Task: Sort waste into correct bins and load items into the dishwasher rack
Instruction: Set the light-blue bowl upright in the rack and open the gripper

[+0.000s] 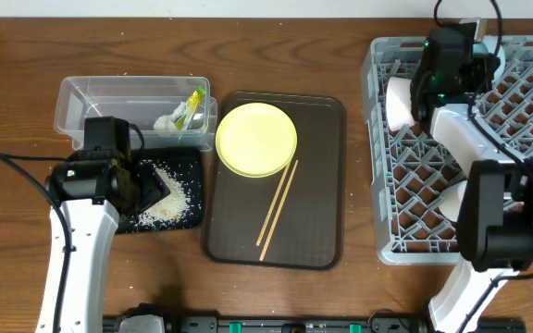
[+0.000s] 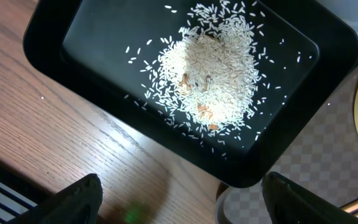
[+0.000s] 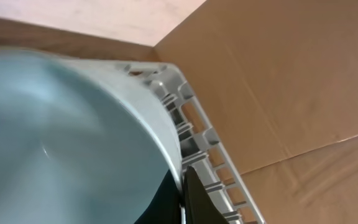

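Well to the right of the dark brown serving tray (image 1: 313, 185), the right end effector (image 1: 422, 97) holds the light blue bowl (image 3: 73, 137) pinched at its rim. The bowl is tipped on edge over the back middle of the dishwasher rack (image 1: 526, 102). That spot is the danger: a bowl let go so near the outer wall could roll over it onto the surface, or wedge crooked between pegs. A rim pinch may also slip while the bowl is tilted. Just left of the serving tray, the left end effector (image 2: 188, 199) hangs wide and empty over the black tray (image 2: 92, 50). The rice (image 2: 210, 74) lies heaped there, and a low pass could scatter grains or shove the tray. Behind the black tray, the clear tub (image 1: 81, 97) holds the snack wrapper (image 1: 192, 104) and tissue (image 1: 167, 120). On the serving tray itself lie the yellow plate (image 1: 256, 139) and chopsticks (image 1: 278, 211). Both lie flat and look hard to get under, and the sticks may roll apart when gripped.
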`<state>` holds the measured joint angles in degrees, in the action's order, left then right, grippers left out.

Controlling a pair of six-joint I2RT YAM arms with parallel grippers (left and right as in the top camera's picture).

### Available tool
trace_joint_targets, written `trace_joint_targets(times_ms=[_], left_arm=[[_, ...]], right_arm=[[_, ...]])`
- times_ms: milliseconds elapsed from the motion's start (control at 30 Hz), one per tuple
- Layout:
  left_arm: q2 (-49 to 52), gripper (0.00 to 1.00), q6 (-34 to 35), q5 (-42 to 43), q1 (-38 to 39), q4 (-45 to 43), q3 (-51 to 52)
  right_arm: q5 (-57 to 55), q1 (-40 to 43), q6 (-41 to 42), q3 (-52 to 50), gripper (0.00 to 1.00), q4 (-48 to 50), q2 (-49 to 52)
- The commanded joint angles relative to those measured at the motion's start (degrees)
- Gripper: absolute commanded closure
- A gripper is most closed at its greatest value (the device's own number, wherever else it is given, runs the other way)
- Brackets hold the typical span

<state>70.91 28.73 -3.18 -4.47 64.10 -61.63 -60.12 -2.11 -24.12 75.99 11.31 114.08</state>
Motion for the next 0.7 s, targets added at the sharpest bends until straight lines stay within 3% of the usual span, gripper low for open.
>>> trace_joint_targets(times_ms=[0,300,500,667], left_arm=[[-0.2,0.15,0.8,-0.2,-0.3,0.1,-0.4],[-0.2,0.15,0.8,-0.2,-0.3,0.1,-0.4],[-0.2,0.15,0.8,-0.2,-0.3,0.1,-0.4],[-0.2,0.15,0.7,-0.3,-0.3,0.1,-0.4]], right_arm=[[-1.0,-1.3,-0.3,0.1,0.99,-0.6,0.7],[-6.3,-4.0,0.9,0.1,0.99,-3.2,0.7],[-8.8,-4.9,16.6,0.1,0.99,-18.0,0.5],[2.6,-4.8,30.5,0.1,0.99,-34.5,-0.6]])
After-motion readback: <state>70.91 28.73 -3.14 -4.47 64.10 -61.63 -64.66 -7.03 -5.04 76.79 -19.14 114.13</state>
